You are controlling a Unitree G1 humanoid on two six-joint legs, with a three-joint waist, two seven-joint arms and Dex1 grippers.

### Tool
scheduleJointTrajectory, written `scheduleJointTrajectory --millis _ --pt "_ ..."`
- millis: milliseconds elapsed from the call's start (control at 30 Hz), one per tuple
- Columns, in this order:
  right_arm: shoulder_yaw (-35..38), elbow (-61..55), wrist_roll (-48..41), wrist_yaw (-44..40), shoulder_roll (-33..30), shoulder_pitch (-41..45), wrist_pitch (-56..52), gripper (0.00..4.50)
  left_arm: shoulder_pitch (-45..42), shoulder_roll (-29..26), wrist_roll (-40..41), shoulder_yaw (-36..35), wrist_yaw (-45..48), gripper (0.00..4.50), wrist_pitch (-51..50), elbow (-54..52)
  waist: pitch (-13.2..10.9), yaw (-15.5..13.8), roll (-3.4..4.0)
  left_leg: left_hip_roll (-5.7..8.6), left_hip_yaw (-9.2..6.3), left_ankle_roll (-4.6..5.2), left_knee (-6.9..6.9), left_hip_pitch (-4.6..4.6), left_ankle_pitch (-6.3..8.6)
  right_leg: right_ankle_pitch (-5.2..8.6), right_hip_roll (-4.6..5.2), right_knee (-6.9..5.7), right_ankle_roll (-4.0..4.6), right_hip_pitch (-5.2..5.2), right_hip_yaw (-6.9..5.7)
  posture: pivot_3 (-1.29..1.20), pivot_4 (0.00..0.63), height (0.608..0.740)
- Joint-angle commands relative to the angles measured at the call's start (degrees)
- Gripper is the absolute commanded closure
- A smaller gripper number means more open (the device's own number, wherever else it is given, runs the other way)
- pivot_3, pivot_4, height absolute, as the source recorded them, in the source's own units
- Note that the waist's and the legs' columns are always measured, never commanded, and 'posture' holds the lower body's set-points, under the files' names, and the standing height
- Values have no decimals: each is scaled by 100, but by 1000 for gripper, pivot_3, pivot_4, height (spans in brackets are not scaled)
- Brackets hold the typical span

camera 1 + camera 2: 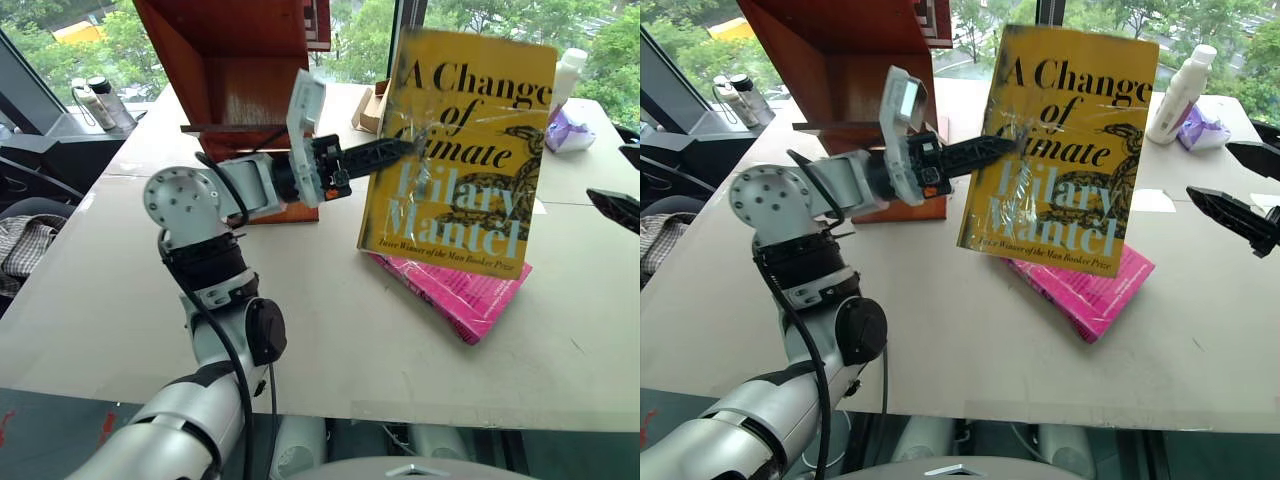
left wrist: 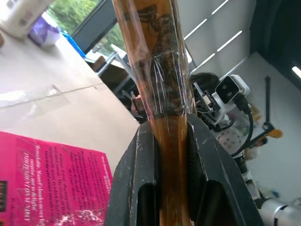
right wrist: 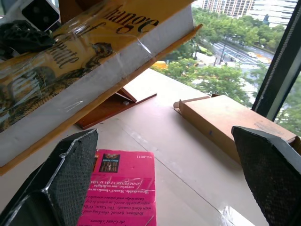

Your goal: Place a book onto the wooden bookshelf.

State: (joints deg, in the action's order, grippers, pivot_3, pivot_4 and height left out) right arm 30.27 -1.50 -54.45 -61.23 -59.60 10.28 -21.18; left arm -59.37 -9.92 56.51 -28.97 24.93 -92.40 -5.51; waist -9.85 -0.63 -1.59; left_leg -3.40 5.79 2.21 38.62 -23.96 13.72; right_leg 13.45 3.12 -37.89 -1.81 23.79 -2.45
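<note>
The yellow book (image 1: 470, 140), its cover reading "A Change of Climate, Hilary Mantel", hangs upright above the table. My left gripper (image 1: 400, 148) is shut on the book's left edge, and its black fingers (image 2: 134, 179) clamp the book (image 2: 160, 70) in the left wrist view. The reddish-brown wooden bookshelf (image 1: 235, 60) stands on the table behind and to the left of the book. My right gripper (image 1: 1240, 185) is open at the right edge, apart from the book, with nothing between its fingers (image 3: 61, 179).
A magenta-pink paperback (image 1: 470, 290) lies flat on the table (image 1: 330, 330) under the held book. A flat cardboard box (image 3: 230, 122) lies behind it. A white bottle (image 1: 1175, 95) and a purple bag (image 1: 565, 130) stand at the back right. Two bottles (image 1: 100, 100) are far left.
</note>
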Motion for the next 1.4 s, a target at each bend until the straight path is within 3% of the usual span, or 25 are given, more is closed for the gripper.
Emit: scheduleJointTrajectory --millis 33,133,267,600,700,867,1100,1300,1333,1367,1400 --pt "-193 449 142 -659 -56 658 83 0 -204 -826 200 339 125 4360 170 -899 -2 9 4 0 -1 -1 0 3 0 0 -1 -1 0 0 0 0 150 733" --pt "-403 1000 250 -1269 -158 1246 11 0 -25 -2403 -614 1576 962 4360 1428 -1815 -8 80 12 3 2 -9 -15 10 -4 0 -3 -1 0 2 8 0 150 733" --pt "-654 1601 444 -1847 -242 1892 -68 0 -292 -3629 -2100 2628 1722 4360 3616 -1820 -9 39 18 9 7 -11 -21 15 -5 0 3 6 0 0 9 0 150 733" --pt "-866 2295 969 -2243 66 2630 91 0 -1408 -4477 -5100 3878 2934 4360 8426 0 -11 -13 24 10 33 -8 -20 9 -4 1 3 16 0 5 14 0 150 733" --pt "-830 2320 1037 -2291 127 2673 111 0 -1668 -4502 -5719 4046 3014 4360 9174 577 -13 -13 29 9 56 -7 -21 9 -4 1 3 11 -2 12 20 0 150 733" --pt "-725 2221 1040 -2243 278 2615 128 0 -1555 -4888 -6645 4378 3547 4360 9187 1008 -15 21 32 6 66 -6 -21 10 -4 2 1 3 -3 20 28 0 150 733" --pt "-698 2398 1191 -2223 359 2702 260 0 -1311 -4970 -7291 4886 4764 4360 7237 671 -15 -1 32 5 74 -4 -20 0 -3 7 1 -2 -12 34 36 0 150 733" --pt "-645 2304 1203 -2174 392 2634 268 0 -742 -4976 -7695 5087 4815 4360 7617 1045 -14 83 34 4 71 -4 -21 8 -3 7 0 -7 -11 36 54 0 150 733" --pt "-625 2255 1188 -2167 379 2595 235 0 -691 -5004 -7662 5036 4901 3363 7629 1065 -11 100 40 3 71 -4 -20 10 -3 7 -1 -10 -11 36 54 0 150 733" --pt "-601 2197 1170 -2161 358 2550 196 0 -707 -4944 -7568 4906 4845 3159 7669 1075 -6 119 48 3 72 -3 -20 16 -3 7 -1 -14 -11 34 55 0 150 733" --pt "-568 2155 1150 -2167 336 2503 168 0 -717 -4895 -7505 4804 4809 2563 7681 1044 -6 128 50 3 73 11 -20 20 6 7 -1 -15 -11 33 58 0 150 733"
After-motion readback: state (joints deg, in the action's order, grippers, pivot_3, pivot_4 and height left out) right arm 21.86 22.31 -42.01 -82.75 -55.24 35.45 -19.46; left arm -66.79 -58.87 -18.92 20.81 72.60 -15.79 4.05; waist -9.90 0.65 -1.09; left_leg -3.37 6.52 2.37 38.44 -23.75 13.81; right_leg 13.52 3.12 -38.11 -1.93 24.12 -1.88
